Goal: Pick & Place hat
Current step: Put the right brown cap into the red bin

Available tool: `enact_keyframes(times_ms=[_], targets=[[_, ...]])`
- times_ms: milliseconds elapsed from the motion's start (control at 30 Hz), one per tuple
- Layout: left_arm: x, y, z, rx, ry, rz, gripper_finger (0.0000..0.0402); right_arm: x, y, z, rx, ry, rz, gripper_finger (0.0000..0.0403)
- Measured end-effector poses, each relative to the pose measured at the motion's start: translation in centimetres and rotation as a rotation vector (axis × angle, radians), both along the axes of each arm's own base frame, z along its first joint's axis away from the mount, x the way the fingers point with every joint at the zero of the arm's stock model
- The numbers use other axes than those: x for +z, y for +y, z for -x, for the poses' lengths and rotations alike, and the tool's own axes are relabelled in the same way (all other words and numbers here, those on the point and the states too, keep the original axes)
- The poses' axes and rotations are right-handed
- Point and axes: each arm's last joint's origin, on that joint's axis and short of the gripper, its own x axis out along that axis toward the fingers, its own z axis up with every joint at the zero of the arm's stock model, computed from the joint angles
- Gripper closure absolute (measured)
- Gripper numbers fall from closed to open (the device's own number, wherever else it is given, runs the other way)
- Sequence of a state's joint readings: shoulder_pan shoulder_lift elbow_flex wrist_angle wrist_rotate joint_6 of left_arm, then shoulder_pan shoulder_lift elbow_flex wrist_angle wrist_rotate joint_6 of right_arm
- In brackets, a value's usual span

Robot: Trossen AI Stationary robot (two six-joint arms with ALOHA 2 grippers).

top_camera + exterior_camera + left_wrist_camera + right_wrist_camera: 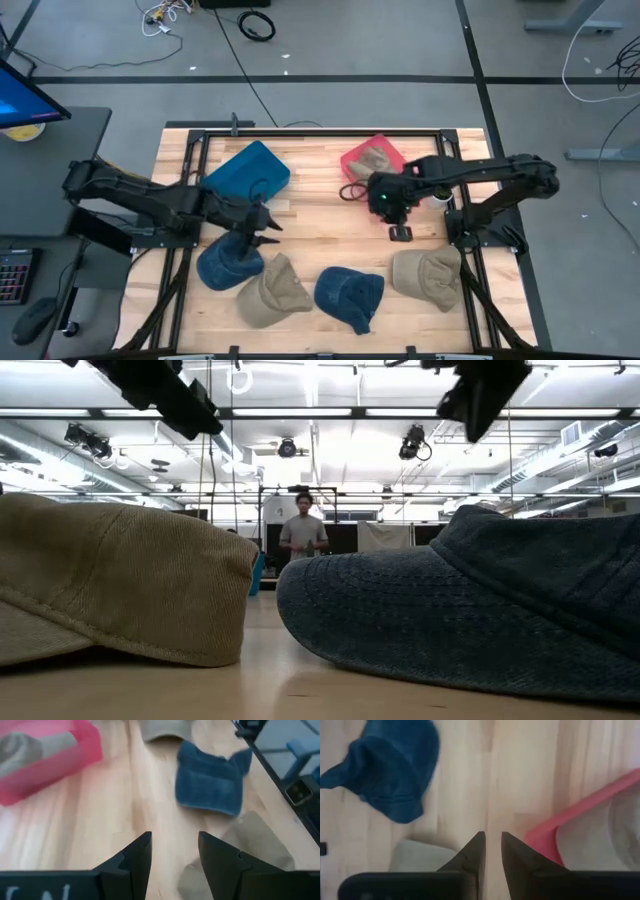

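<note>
Several hats lie crown up on the wooden table: a blue hat (pixel 228 262), a tan hat (pixel 272 292), a second blue hat (pixel 350 295) and a second tan hat (pixel 428 275). Another tan hat (pixel 372 157) lies inside the red bin (pixel 350 165). My left gripper (pixel 268 222) (pixel 174 855) is open, above bare wood just beyond the first blue hat, holding nothing. My right gripper (pixel 362 192) (pixel 493 847) hangs beside the red bin's (pixel 580 810) near corner, fingers almost together and empty. The low view shows a tan hat (pixel 120 580) and a blue hat (pixel 470 610) up close.
A blue bin (pixel 245 170) sits at the far left of the table, next to my left arm. Black frame rails (pixel 190 150) run along the table's edges. Bare wood lies between the two bins and the row of hats. A person (pixel 303 535) stands far behind the table.
</note>
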State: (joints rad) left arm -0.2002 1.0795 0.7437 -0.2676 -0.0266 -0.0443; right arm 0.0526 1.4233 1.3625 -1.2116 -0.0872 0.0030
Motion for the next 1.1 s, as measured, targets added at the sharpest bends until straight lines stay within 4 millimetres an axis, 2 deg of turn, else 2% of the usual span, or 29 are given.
enact_keyframes(times_ms=[200,400,533,700,900,1000,1100], targets=[[-1.0,-1.2,-0.8,-0.043,0.051,-0.014,0.0236,-1.4,1.7,3.2,-0.018,-0.141,-0.055,0.0337],[-1.0,-0.8,-1.0,-0.026,0.047,-0.015,0.0236,-3.8,3.0,5.1,-0.343,-0.121,-0.237,0.0337],[-0.8,-0.6,-1.1,0.000,0.023,-0.022,0.0236,-4.8,3.5,5.2,-0.441,-0.052,-0.264,0.0337],[-0.8,-0.5,-1.1,0.047,0.027,0.003,0.0236,-5.8,3.2,5.8,-0.723,0.163,-0.329,0.0331],[-0.8,-0.4,-1.2,0.085,0.021,-0.011,0.0236,-6.5,3.1,8.4,-0.966,0.485,-0.212,0.0301],[-0.8,-0.3,-1.2,0.136,0.011,-0.046,0.0236,-6.5,3.5,9.3,-1.087,0.567,-0.159,0.0283],[-0.8,-0.1,-1.2,0.178,0.002,-0.086,0.0236,-6.5,4.3,9.5,-1.156,0.572,-0.156,0.0265]])
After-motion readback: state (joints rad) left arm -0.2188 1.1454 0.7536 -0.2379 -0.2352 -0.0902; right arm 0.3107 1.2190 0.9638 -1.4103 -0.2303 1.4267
